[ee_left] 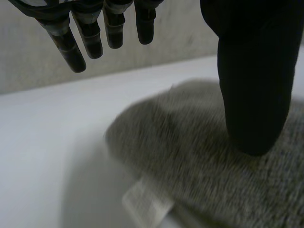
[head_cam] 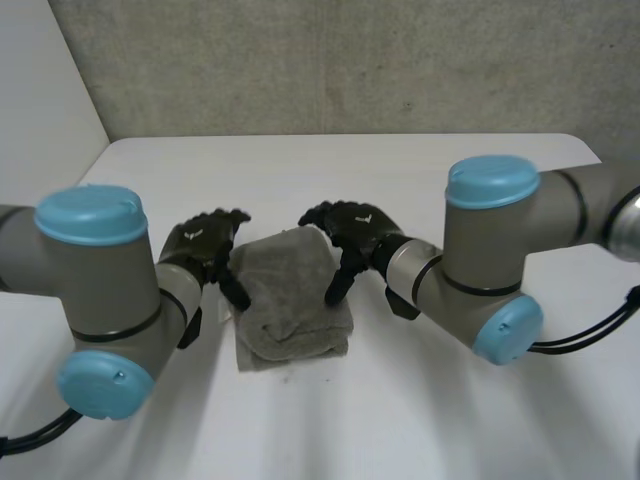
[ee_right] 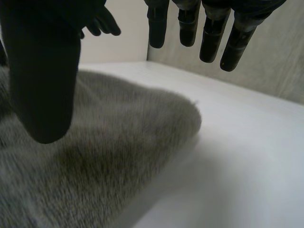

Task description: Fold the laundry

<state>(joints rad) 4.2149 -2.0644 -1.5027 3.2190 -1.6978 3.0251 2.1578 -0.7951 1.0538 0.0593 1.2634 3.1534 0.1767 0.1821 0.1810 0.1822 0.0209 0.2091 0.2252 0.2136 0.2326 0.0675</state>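
A grey towel (head_cam: pixel 290 300), folded into a small thick rectangle, lies on the white table (head_cam: pixel 420 180) between my two hands. My left hand (head_cam: pixel 205 245) hovers at its left edge, open; the fingers (ee_left: pixel 85 33) hang straight above the table and the thumb (ee_left: pixel 251 80) points down at the towel (ee_left: pixel 199 156). A white label (ee_left: pixel 145 202) sticks out from under the towel's edge there. My right hand (head_cam: pixel 350 235) is at the far right corner, open, with its thumb (ee_right: pixel 45 80) low over the towel (ee_right: pixel 109 156) and its fingers (ee_right: pixel 204 28) straight, holding nothing.
The table ends at a grey wall (head_cam: pixel 350 60) behind and a white wall (head_cam: pixel 40 80) to the left. Bare tabletop lies in front of the towel and to both sides. Both arms (head_cam: pixel 100 290) reach in from the sides.
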